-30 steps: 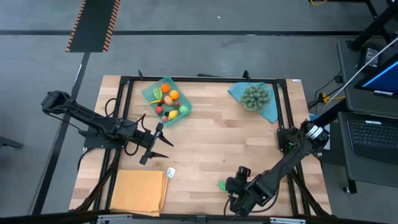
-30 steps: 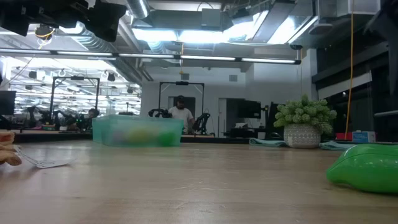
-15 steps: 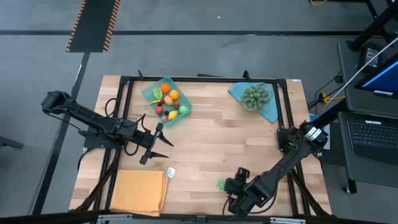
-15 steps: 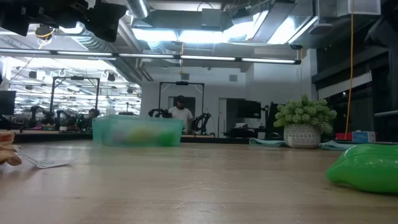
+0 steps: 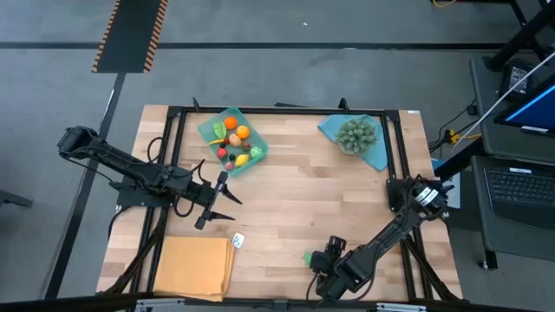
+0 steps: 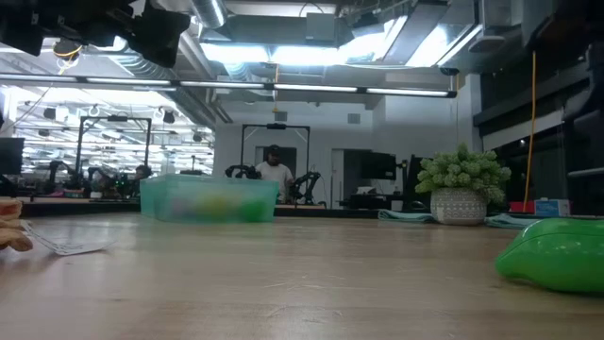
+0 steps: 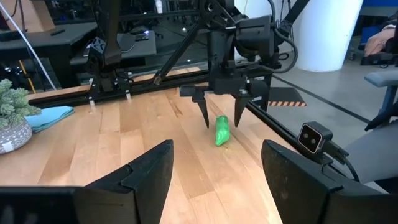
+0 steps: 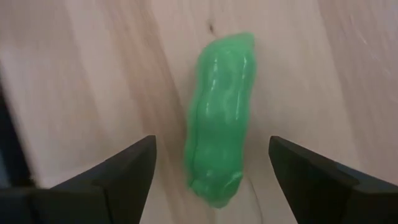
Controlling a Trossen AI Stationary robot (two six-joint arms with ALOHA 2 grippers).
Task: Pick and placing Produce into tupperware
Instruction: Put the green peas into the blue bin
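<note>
I see the right gripper (image 7: 221, 112) released, fingers spread either side of the green pod (image 8: 219, 118) lying on the table (image 5: 303, 199) near its front edge. Left gripper (image 5: 218, 198) hovers released mid-table. Farther back, the tupperware (image 5: 208, 133) holds produce (image 5: 236, 143).

You see a bushy grey-green plant (image 5: 357, 134) in a pale pot on a blue cloth (image 5: 375, 152) at the table's (image 5: 303, 191) far right corner. An orange-tan mat (image 5: 192, 268) lies at the near left corner, with a small white card (image 5: 238, 240) just beside its far right corner. A person (image 6: 274, 170) stands in the room behind.
</note>
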